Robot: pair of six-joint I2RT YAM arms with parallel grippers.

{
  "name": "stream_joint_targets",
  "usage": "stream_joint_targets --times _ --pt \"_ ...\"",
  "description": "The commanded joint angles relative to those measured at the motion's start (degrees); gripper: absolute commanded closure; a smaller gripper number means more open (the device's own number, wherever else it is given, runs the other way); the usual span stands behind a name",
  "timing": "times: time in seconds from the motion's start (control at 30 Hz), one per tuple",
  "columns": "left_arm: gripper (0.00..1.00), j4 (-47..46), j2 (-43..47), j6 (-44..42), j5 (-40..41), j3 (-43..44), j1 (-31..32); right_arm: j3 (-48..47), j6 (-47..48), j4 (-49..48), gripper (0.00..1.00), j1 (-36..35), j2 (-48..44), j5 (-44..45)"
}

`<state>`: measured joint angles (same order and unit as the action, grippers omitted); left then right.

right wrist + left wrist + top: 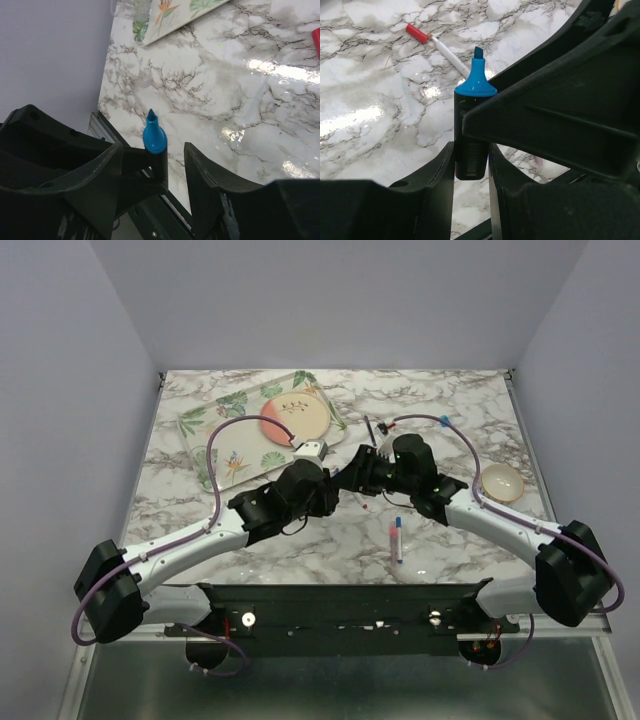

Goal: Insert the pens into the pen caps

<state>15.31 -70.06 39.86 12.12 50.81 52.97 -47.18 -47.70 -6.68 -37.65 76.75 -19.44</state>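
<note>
**Inspector:** Far left of the table [300, 545]?

**Assistant:** A leaf-printed tray [205, 430], with a peach-and-cream plate [300, 415] lying in it.

**Inspector:** Left gripper [471, 160]?

**Assistant:** Clenched on the chunky dark marker [476, 82]. Both fingers press the lower barrel. The marker stands upright over the middle of the table, with its bright blue tip uppermost.

**Inspector:** Right gripper [152, 155]?

**Assistant:** Released. Its fingers stand wide apart, one on each side of the marker's blue tip. In its own wrist view neither finger touches the marker. The two grippers meet nose to nose at centre.

**Inspector:** The other pens?

**Assistant:**
- The white red-tipped pen [447, 52] lies flat on the marble beyond the marker.
- The thin dark pen [368, 430] lies just beyond the grippers.
- A pink pen and a white pen [397, 540] lie nearer the bases, beside the right forearm, and the white one shows blue at its far end.

**Inspector:** Caps?

**Assistant:** One blue cap [445, 422] sits on the marble beyond the right arm, apart from every pen. It is too small to tell how it is lying.

**Inspector:** Far right?

**Assistant:** A pale bowl [502, 482], upright, just beyond the right forearm.
</note>
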Motion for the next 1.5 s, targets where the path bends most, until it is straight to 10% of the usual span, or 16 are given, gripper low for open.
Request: stream_joint_targets --times 0.0,0.17,0.3,0.5,0.93,1.2,1.27,1.4,1.47 --pt "1.00 -3.8 3.4 -1.0 -1.5 -1.3 0.2 -2.4 0.9 0.5 0.44 0.1 2.3 -0.9" --pt "1.00 -4.9 4.6 -2.1 -3.4 -2.0 0.2 -2.1 2.8 -1.9 0.99 0.2 0.2 -1.0" --pt "0.44 -3.5 5.9 -3.0 -7.9 -1.6 -0.1 1.0 6.4 -10.2 0.99 0.4 -4.3 -4.8" --pt "0.29 -4.8 11.2 -4.9 -21.1 0.0 -2.2 8.1 6.7 -24.2 0.99 2.4 -12.4 -12.1" --pt "0.56 -31.8 15.2 12.8 -50.2 -8.3 -12.5 7.7 4.2 -34.0 0.99 2.7 -15.0 -25.0" --pt "0.95 -38.0 12.9 14.8 -53.7 -9.1 -12.5 6.9 3.2 -34.1 0.99 2.7 -13.9 -24.9" --pt "1.00 -38.4 12.7 14.8 -54.0 -9.2 -12.5 6.3 2.8 -33.9 0.93 2.8 -13.4 -24.4" --pt "1.00 -32.1 12.7 11.9 -50.4 -8.9 -13.9 2.6 5.3 -25.4 0.28 3.0 -14.3 -19.8" --pt "1.00 -28.0 13.2 7.8 -45.9 -8.7 -16.2 -0.2 10.0 -14.8 0.14 3.5 -15.4 -13.6"
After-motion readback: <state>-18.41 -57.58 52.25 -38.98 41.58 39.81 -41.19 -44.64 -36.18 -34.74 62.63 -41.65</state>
